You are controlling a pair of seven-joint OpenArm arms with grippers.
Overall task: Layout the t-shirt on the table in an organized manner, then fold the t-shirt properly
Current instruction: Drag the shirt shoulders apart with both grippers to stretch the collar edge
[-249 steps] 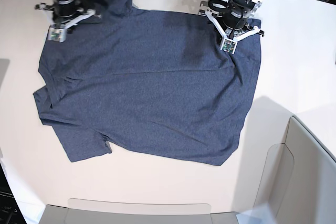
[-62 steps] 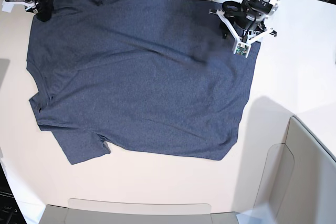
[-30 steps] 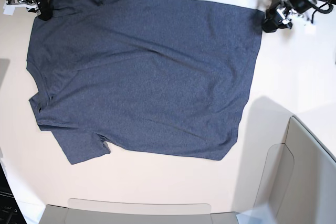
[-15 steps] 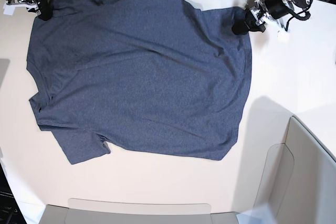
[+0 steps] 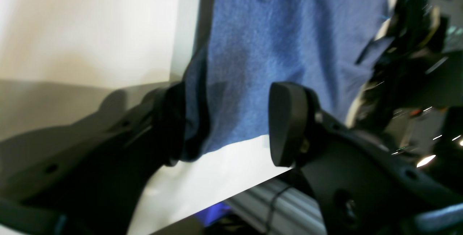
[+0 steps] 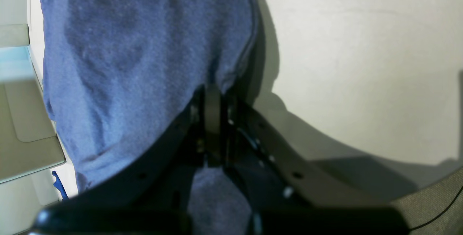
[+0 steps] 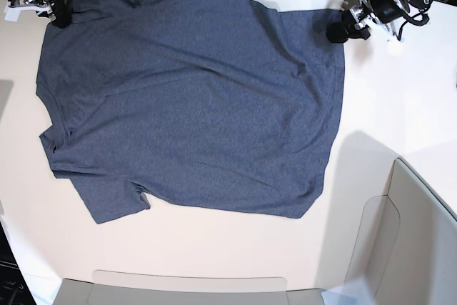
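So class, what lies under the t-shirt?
The white table shows all round the t-shirt, which lies spread on it. Anything beneath the fabric is covered and cannot be seen.

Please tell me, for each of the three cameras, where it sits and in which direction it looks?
Base: high above, looking down on the table and t-shirt; right gripper and left gripper at the far corners.
Left wrist: behind the open left gripper, facing the t-shirt's edge.
Right wrist: behind the right gripper, shut on the t-shirt, table beside.
Shared: all views show the t-shirt and table.
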